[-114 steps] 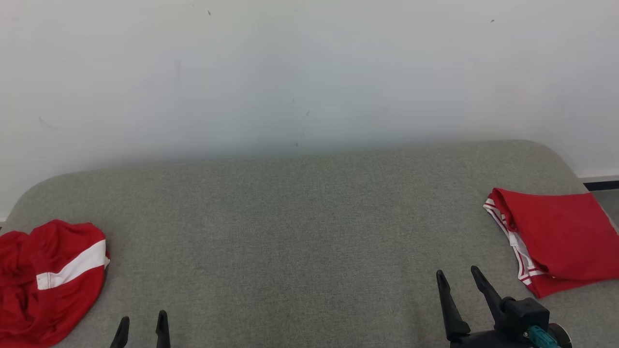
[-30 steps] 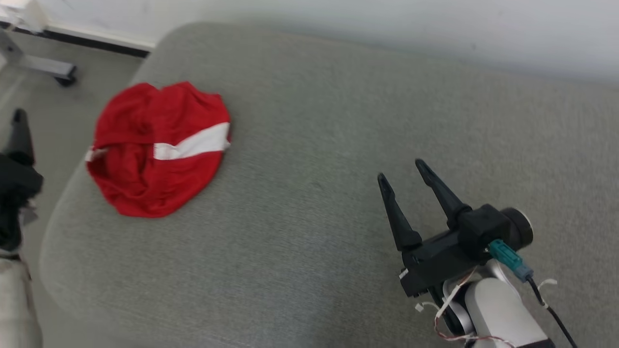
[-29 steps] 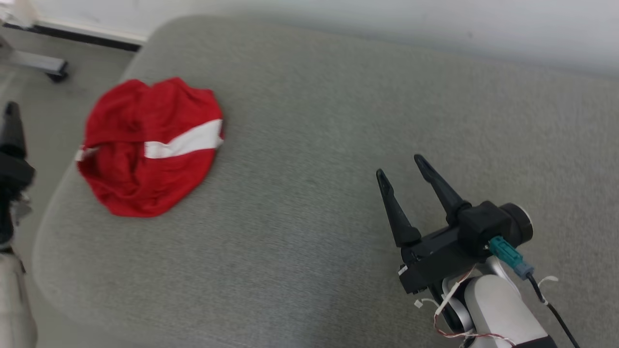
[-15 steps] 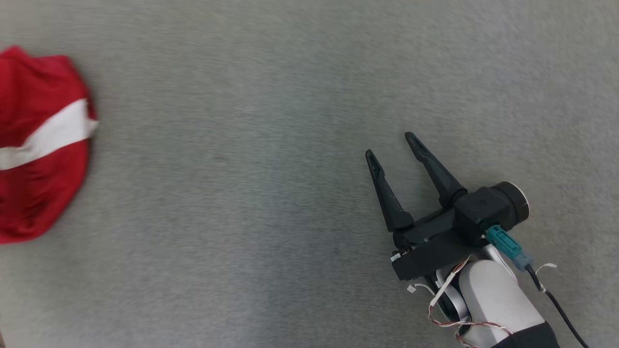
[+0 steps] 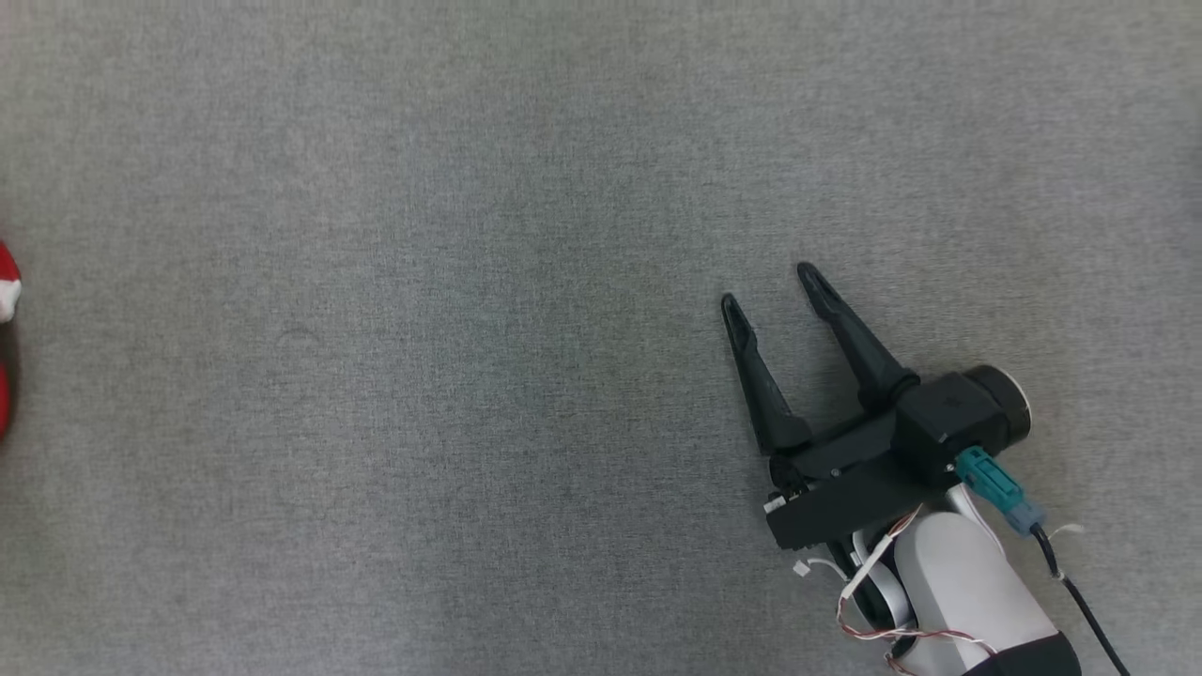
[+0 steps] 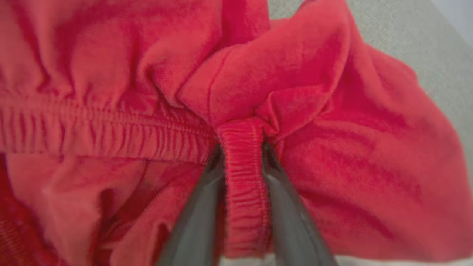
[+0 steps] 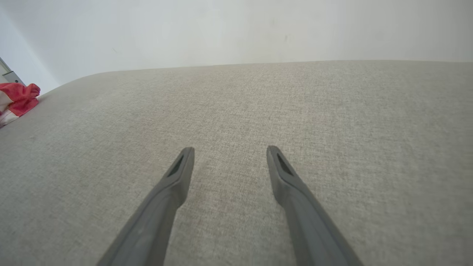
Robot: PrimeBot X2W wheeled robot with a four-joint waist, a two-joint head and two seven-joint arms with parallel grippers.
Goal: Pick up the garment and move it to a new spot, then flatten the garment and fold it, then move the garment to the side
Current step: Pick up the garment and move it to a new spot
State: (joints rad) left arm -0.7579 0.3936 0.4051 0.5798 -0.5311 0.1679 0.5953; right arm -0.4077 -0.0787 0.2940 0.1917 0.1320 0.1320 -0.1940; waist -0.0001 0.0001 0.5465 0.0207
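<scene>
A grey padded surface (image 5: pixel 423 282) is spread across the head view, and in the right wrist view its rounded far edge is met by a pale wall (image 7: pixel 221 29). The red garment (image 6: pixel 332 147) is found at the left end of that padded surface. In the head view a sliver of it is seen at the left border (image 5: pixel 5 282), and in the right wrist view it is seen bunched at the surface's far left corner (image 7: pixel 18 98), with a white patch shown on it. Over the right part of the padded surface the right arm's pale forearm (image 5: pixel 958 582) is seen. The right tool (image 5: pixel 766 285) is carried at its end, held wide apart with nothing between its fingers and with bare grey cloth under them. In the left wrist view the left tool (image 6: pixel 242 149) is seen pressed into the crumpled garment. Its two dark fingers (image 6: pixel 199 207) are closed from either side on an upright fold of the gathered elastic waistband (image 6: pixel 244 184), and grey padding is glimpsed beyond the cloth at the upper right.
</scene>
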